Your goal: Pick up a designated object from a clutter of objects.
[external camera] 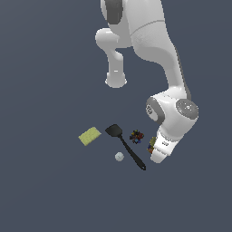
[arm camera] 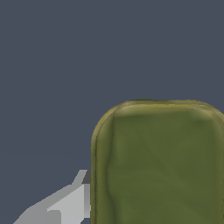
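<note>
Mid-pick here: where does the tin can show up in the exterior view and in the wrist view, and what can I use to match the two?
Exterior view: the tin can is only a sliver, mostly hidden behind the gripper, on the exterior view's right of the tiny dark multicoloured piece.
Wrist view: its olive-yellow top fills much of the frame, close up.
Shared landmark: the gripper finger beside the can; the bare dark floor surrounds it.

Olive-yellow tin (arm camera: pixel 159 164), black spatula (external camera: pixel 126 146)

The tin can (external camera: pixel 151 145) lies on the floor, mostly hidden, just beside the tiny dark multicoloured piece (external camera: pixel 137 136) — on its exterior-view right. Only a dark sliver with red and yellow shows there. In the wrist view its olive-yellow, rounded-rectangular top (arm camera: pixel 159 164) faces up — flat, rim raised.
</note>
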{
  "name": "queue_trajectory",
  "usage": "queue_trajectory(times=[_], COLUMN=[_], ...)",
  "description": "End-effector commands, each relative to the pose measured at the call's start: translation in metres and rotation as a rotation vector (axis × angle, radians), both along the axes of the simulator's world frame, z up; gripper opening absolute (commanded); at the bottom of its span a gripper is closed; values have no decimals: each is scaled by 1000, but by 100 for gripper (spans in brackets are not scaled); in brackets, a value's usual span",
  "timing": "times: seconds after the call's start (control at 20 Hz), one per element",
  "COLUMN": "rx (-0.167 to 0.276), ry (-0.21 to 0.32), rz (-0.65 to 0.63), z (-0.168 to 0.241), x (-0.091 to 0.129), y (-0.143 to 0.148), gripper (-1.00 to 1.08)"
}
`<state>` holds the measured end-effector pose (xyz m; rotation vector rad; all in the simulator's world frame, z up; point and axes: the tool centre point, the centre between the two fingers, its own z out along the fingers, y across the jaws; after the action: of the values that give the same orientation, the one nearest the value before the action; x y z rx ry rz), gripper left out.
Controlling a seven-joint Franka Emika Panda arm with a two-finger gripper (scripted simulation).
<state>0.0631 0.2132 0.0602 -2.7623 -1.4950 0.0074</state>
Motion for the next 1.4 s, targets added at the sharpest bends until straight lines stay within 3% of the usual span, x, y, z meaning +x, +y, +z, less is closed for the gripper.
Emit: queue_trajectory(times=[0.0,0.5,1.35], rx=[1,0,4], ry=[-4,-5,-4], rz=[-1,0,1], z=[7,63,236], x=[1,-2,-9], y=[-4,-45,-169], gripper=[-100,-100,-100])
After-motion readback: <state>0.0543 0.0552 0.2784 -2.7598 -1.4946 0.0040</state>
